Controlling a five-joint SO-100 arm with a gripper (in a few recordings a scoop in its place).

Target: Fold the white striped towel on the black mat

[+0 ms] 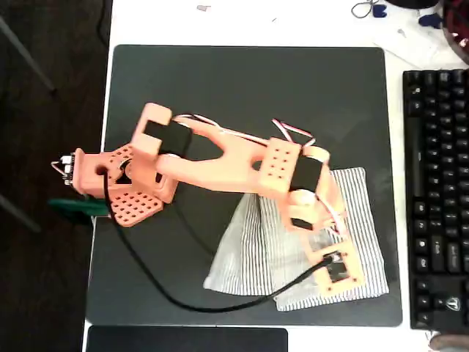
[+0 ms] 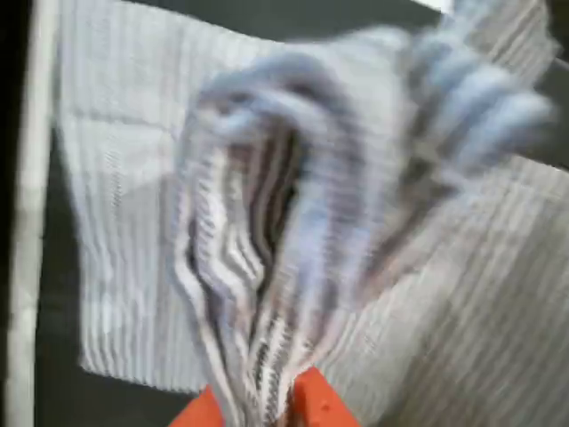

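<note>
The white striped towel point(image 1: 245, 257) lies on the lower right part of the black mat point(image 1: 242, 95), with its left part drawn up into a slanted fold. My orange gripper point(image 1: 326, 253) is above the towel's right half. In the wrist view a bunched, blurred fold of the towel point(image 2: 293, 222) rises between my orange fingertips point(image 2: 316, 405), and the gripper point(image 2: 258, 411) is shut on it. More of the towel lies flat on the mat point(image 2: 40, 356) behind the lifted part.
A black keyboard point(image 1: 436, 191) stands just right of the mat. A smaller black slab point(image 1: 187, 339) lies below the mat's front edge. My arm's base point(image 1: 124, 187) and a black cable point(image 1: 168, 293) cross the mat's left side. Small clutter sits on the white table point(image 1: 410, 22) at the top right.
</note>
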